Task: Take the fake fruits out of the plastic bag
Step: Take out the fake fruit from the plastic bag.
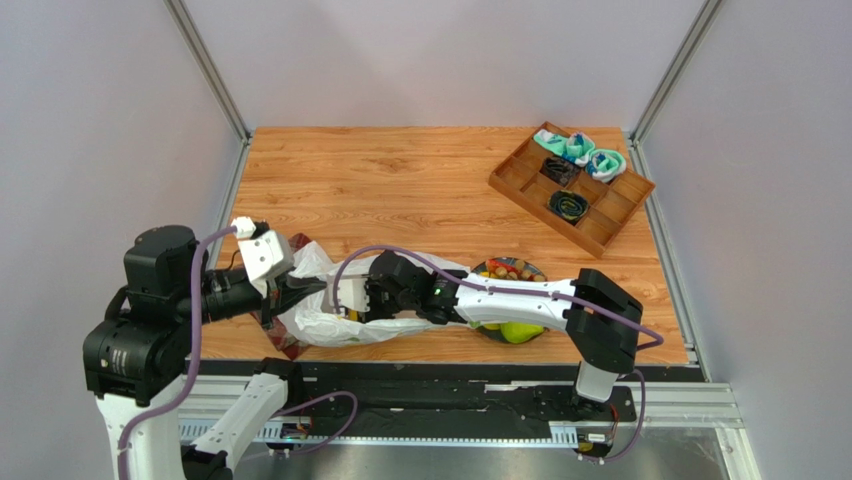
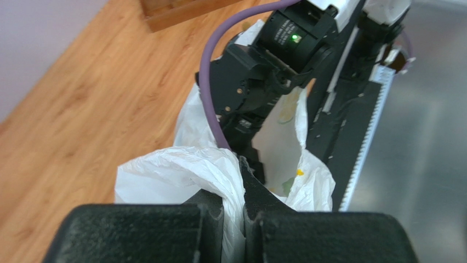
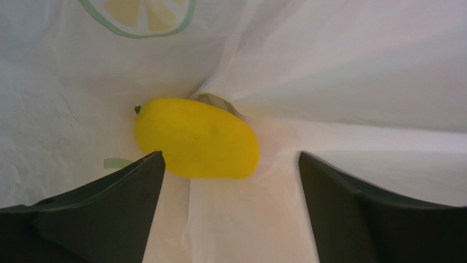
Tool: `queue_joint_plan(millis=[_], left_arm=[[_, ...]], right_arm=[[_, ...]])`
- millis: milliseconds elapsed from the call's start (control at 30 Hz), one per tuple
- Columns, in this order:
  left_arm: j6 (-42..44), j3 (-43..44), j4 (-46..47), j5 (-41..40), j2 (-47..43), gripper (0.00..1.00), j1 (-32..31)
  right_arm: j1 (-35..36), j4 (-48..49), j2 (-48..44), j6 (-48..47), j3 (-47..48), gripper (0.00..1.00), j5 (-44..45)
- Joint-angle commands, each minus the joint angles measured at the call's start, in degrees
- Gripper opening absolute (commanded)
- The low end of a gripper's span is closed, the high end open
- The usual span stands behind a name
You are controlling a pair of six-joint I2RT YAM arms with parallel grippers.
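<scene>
Black fingers of left gripper sit nearest the lens, clamped tight on a fold of white translucent crinkly plastic bag. Right gripper is inside bag w/ jaws spread wide, gripping nothing. Smooth yellow plastic mango lies on bag's inner film just ahead of the finger at view's left; contact unclear. From top cam, bag lies near-left on wooden tabletop, over red plaid cloth. Other small plastic fruits, incl. green pear, show at dark dish by right forearm, partly hidden. Compartmented wooden tray w/ teal rolled socks sits far right.
</scene>
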Motion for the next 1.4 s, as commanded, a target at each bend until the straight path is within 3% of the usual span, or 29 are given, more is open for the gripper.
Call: queue_joint_plan(millis=[0,100,233,600,767,1000,1167,1233,1367], left_arm=[[13.90,-1.54,-17.96,-10.34,-4.16,0.00,0.38],[18.23,-4.08,-19.47,-18.17,-9.95,0.00,0.38],[24.21,-6.46,-19.38,-18.73,-19.87,0.00,0.38],[24.57,-5.94,-19.47,-20.84,-23.85,0.00,0.29],[24.31,-5.67,-19.38,-22.69,-24.21,0.00,0.38],[25.36,-8.92,-18.68,-21.28,-25.43,0.00,0.29],[24.22,-12.79,-15.61,-23.12,-28.16,0.00,0.37],[23.78,-16.11,-13.50,-24.44,-30.09,0.00,0.29],[25.27,-22.54,-11.47,-27.43,-33.25,0.00,0.38]], right_arm=[[3.21,7.03,3.17,-3.31,0.36,1.00,5.22],[3.39,8.44,4.58,-2.52,1.42,1.00,7.25],[3.12,11.43,8.52,-4.71,3.87,1.00,9.11],[1.45,13.55,26.45,-10.25,15.12,0.99,13.06],[1.28,10.38,28.23,-12.10,16.97,0.73,12.10],[1.28,7.58,25.68,-12.98,17.41,0.48,10.17],[1.89,4.32,20.43,-12.10,17.50,0.25,8.33],[1.89,-0.92,18.39,-10.79,19.95,0.15,7.88],[1.28,-11.58,14.17,-3.42,25.67,0.08,5.43]])
